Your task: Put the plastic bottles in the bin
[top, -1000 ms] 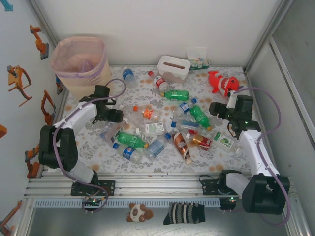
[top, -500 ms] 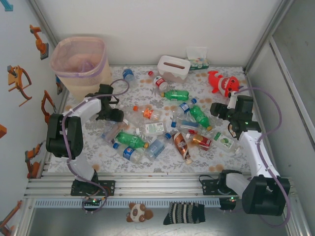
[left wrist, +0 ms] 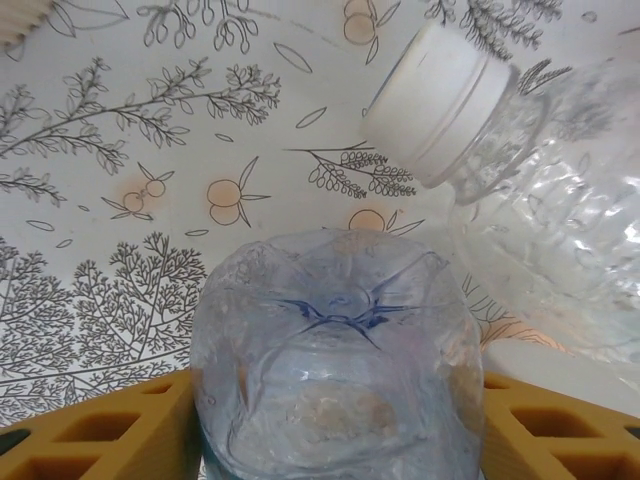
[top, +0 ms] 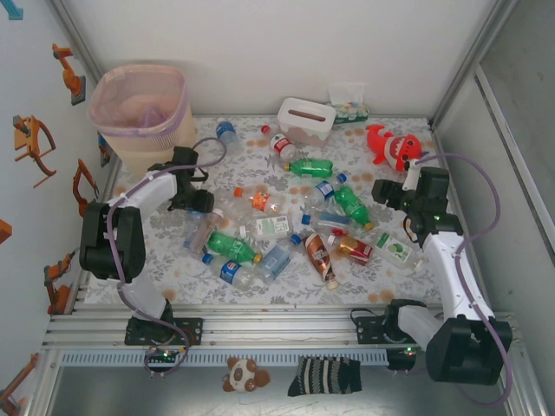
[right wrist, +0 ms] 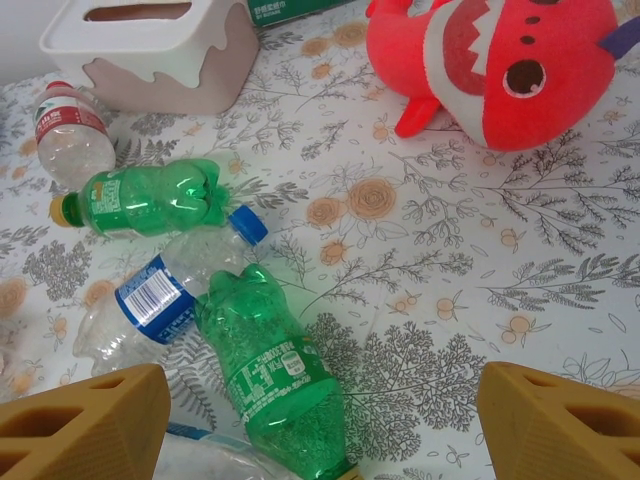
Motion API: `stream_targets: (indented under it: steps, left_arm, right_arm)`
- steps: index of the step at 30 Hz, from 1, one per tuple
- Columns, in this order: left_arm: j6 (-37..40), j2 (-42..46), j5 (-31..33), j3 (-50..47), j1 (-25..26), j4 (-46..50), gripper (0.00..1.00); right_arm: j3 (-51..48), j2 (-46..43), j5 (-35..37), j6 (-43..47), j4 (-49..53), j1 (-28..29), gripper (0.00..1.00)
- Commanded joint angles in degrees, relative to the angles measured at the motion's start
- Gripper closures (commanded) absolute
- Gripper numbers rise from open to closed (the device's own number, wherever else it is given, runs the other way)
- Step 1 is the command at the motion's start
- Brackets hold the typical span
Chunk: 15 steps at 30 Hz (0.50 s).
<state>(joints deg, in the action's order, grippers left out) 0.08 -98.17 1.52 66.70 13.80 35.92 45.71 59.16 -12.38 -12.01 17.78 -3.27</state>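
Several plastic bottles (top: 286, 225) lie scattered over the middle of the floral tablecloth. My left gripper (top: 199, 206) sits at the pile's left edge, shut on a crumpled clear bottle (left wrist: 330, 350) whose base bulges out between the yellow fingers (left wrist: 90, 435). A clear bottle with a white cap (left wrist: 440, 100) lies just beyond it. The beige bin (top: 147, 147) with its pink liner stands at the back left, beyond the left gripper. My right gripper (top: 392, 195) hangs open above the table; a green bottle (right wrist: 275, 375) lies below and left of its spread fingers (right wrist: 85, 420), untouched.
A white tissue box (top: 305, 120) and a small packet (top: 349, 100) stand at the back. The red shark plush (right wrist: 500, 70) lies right of them, just beyond the right gripper. A green bottle (right wrist: 140, 200) and a blue-labelled clear one (right wrist: 160, 295) lie near the tissue box.
The left arm's elbow has swung back a little while its gripper closed on the clear bottle. The bottles beside it shifted slightly. The right gripper edged a little to the right.
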Motion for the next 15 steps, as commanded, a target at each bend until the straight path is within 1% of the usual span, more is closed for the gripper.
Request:
stream_targets:
  steps: [1, 7, 15]
  left_arm:
    - [0.8, 4.0, 1.0, 1.1, -0.3, 2.2, 0.41]
    - [1.1, 9.1, 1.8, 2.2, -0.4, 3.6, 0.44]
    - [1.3, 17.0, 1.3, 5.6, -0.4, 5.9, 0.48]
  right_arm:
    - [2.0, -1.1, 0.6, 0.4, 1.2, 0.4, 0.21]
    - [2.1, -1.7, 0.8, 0.3, 1.5, 0.4, 0.21]
    - [2.6, -1.7, 0.6, 0.0, 1.5, 0.4, 0.22]
